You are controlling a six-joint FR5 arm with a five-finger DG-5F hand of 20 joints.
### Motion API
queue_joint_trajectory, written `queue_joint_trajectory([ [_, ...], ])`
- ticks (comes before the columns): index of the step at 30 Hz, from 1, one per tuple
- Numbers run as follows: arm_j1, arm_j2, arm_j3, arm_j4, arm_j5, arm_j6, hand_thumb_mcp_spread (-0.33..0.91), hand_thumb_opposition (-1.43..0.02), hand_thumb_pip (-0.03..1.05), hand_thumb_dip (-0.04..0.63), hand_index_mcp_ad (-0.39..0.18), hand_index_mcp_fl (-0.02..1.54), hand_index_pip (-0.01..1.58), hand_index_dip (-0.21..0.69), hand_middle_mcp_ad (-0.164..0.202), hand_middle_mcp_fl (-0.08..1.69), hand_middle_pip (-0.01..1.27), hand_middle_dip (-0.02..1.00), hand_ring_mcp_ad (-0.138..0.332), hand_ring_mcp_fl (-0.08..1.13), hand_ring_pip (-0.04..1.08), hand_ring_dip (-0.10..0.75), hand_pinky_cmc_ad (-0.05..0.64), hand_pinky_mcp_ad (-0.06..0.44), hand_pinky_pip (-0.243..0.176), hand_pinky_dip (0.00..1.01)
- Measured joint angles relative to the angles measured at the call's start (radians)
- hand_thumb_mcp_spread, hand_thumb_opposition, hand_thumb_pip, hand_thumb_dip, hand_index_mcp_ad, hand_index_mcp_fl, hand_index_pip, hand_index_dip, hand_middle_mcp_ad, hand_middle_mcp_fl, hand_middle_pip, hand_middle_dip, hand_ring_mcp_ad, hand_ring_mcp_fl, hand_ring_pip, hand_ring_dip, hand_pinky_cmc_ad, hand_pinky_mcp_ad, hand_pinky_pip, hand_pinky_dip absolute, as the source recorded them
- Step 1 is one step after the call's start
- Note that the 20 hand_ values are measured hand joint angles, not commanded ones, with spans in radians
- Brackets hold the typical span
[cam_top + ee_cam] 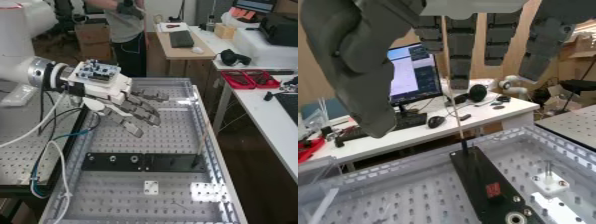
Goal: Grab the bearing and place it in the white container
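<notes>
Big grey fingers [462, 45] of the hand [135, 108] hang loose and apart, holding nothing. Lower down than the hand and nearer the high camera, a shiny, round bearing [134, 159] sits on the black bar [159, 162].

White arm [16, 59] in from the high view's left, fingers [135, 129] loosely straight, spread.

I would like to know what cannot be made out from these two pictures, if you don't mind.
- High view: the round parts are too small to tell which is the bearing.
- High view: the arm's far end is cut off by the left edge.
- Wrist view: one end of the black strip is cut off by the edge.
- Wrist view: the base of the hand is cut off by the edge.
</notes>
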Motion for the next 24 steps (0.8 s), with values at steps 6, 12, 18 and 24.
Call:
queue_joint_trajectory([
  [6, -0.021, -0.032, -0.019, 0.033, -0.010, 0.008, 0.33, -0.79, 0.80, 0.248, -0.023, 0.00, 0.07, -0.096, 0.077, 0.30, 0.13, 0.45, 0.164, 0.06, 0.10, 0.164, 0.407, 0.328, -0.089, 0.36],
  [12, -0.056, -0.083, -0.027, 0.075, -0.052, -0.006, 0.39, -0.81, 0.80, 0.284, -0.030, 0.00, 0.07, -0.120, 0.075, 0.27, 0.21, 0.51, 0.157, 0.10, 0.10, 0.225, 0.407, 0.325, -0.089, 0.30],
  [18, -0.092, -0.122, -0.031, 0.120, -0.109, -0.021, 0.39, -0.81, 0.80, 0.286, -0.051, 0.00, 0.08, -0.120, 0.075, 0.19, 0.41, 0.54, 0.147, 0.11, 0.10, 0.309, 0.394, 0.311, -0.089, 0.24],
  [24, -0.121, -0.150, -0.032, 0.159, -0.144, -0.029, 0.43, -0.82, 0.80, 0.300, -0.072, 0.00, 0.08, -0.120, 0.063, 0.10, 0.57, 0.59, 0.129, 0.11, 0.16, 0.396, 0.394, 0.309, -0.073, 0.21],
])
